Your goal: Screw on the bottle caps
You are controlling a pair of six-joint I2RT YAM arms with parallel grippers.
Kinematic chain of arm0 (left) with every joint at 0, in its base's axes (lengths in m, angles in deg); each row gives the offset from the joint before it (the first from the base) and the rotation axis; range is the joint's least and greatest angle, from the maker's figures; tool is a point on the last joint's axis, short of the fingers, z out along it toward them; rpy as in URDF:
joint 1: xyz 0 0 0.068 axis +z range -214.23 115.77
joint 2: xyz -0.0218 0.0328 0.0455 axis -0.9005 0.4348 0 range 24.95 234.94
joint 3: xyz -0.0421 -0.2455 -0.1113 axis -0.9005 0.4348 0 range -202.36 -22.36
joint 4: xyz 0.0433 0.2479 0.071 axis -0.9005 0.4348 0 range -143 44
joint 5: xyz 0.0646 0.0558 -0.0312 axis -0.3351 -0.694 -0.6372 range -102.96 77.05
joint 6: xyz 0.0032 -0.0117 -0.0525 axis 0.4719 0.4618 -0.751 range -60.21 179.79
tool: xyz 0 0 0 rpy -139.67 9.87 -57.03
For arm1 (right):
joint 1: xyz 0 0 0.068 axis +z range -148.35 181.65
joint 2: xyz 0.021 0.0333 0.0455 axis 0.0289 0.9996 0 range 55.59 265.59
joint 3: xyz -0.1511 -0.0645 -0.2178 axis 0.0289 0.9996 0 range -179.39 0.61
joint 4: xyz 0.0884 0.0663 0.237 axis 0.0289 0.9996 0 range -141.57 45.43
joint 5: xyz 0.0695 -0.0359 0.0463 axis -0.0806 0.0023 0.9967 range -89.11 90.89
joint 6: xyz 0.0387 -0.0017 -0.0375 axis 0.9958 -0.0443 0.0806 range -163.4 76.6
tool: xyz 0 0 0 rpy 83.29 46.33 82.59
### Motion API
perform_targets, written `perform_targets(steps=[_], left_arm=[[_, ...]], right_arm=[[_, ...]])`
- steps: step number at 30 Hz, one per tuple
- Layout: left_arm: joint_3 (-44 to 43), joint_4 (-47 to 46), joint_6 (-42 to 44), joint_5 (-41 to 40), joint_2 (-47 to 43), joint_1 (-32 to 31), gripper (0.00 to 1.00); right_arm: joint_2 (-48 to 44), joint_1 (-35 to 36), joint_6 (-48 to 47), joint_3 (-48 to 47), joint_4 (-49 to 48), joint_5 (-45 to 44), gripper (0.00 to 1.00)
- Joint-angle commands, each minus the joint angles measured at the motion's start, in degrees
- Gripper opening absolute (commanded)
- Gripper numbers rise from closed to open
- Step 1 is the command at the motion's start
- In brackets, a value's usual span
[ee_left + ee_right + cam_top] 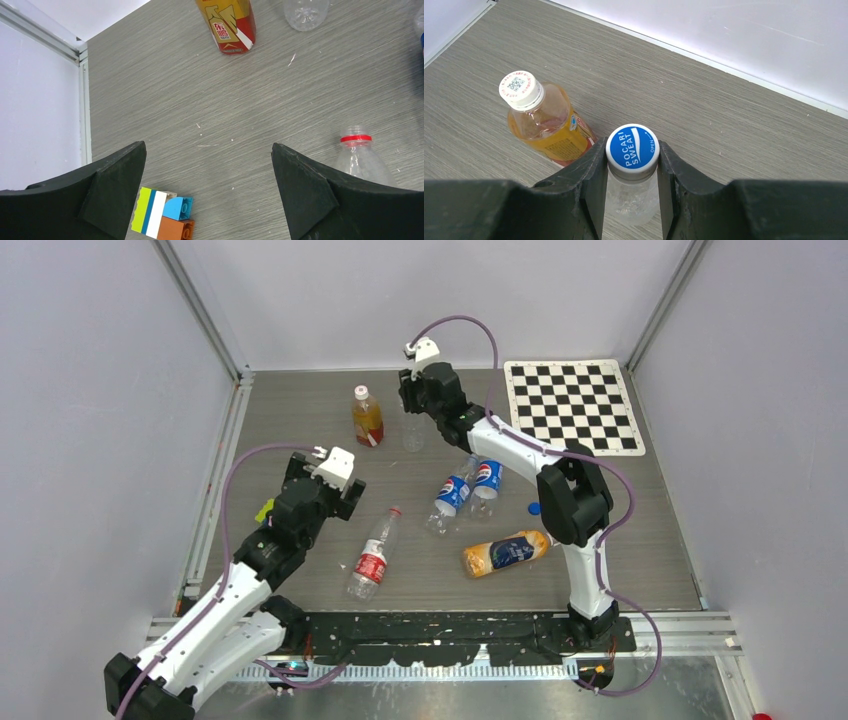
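We see the right gripper (pixel 632 169) closed narrowly on the blue cap (pixel 632 146), one finger pressed to the cap's side at 9 o'clock and the other at 3 o'clock in the right wrist view. The cap sits on top of the clear bottle (pixel 631 202), which stands upright near the far edge of the table (pixel 300 420), at about 11 o'clock from the right arm's base. The bottle's long axis is vertical and runs straight up through the gap between the fingers. We judge that the coming turn has to go around that line, with the wrist kept centred over the neck. We cannot tell how far down the thread the cap sits. The tea bottle (pixel 549 131) with its white cap (pixel 521 90) stands just beside the clear one, at about 10 o'clock, close to the left-hand finger. The left gripper (pixel 208 150) hangs wide and empty over bare table, well apart at roughly 8 o'clock from the clear bottle, so the right arm is far nearer. Nothing steadies the bottle's body, so we think it could spin with the cap.
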Motion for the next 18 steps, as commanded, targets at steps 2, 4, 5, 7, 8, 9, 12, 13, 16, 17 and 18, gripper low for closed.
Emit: perform_targets(steps=[2,4,5,7,8,9,12,13,16,17,18], left_arm=[[0.68,-4.2,0.73,0.65,-1.27,0.22,1.0],[0.82,-4.32,0.96,0.6,-1.37,0.22,1.0],[0.8,-4.47,0.98,0.62,-1.43,0.22,1.0],[0.88,-4.58,1.06,0.62,-1.5,0.22,1.0],[0.93,-4.65,1.14,0.66,-1.58,0.22,1.0],[0.97,-4.65,1.14,0.66,-1.59,0.22,1.0],[1.02,-4.67,1.15,0.78,-1.58,0.22,1.0],[1.09,-4.72,1.17,0.83,-1.63,0.22,1.0],[1.16,-4.9,1.25,0.92,-1.57,0.22,1.0],[1.19,-4.86,1.23,1.04,-1.5,0.22,1.0],[1.15,-4.87,1.15,1.02,-1.58,0.22,1.0]], right_arm=[[-0.42,0.25,-1.25,-1.21,-1.2,0.16,0.43],[-0.58,0.25,-1.21,-0.94,-1.2,0.11,0.47],[-0.65,0.26,-1.13,-0.86,-1.2,0.15,0.49],[-0.92,0.29,-1.06,-0.65,-1.27,0.14,0.54],[-1.12,0.29,-1.08,-0.45,-1.35,0.15,0.55],[-1.19,0.3,-1.02,-0.35,-1.4,0.12,0.58],[-1.9,0.3,-0.89,0.21,-1.73,0.16,0.66],[-2.1,0.3,-0.83,0.33,-1.77,0.17,0.67],[-3.44,0.3,-0.61,0.95,-2.12,-0.34,0.76],[-4.3,0.3,-0.55,1.36,-2.44,-0.48,0.77],[-4.75,0.3,-0.41,1.6,-2.61,-0.5,0.8]])
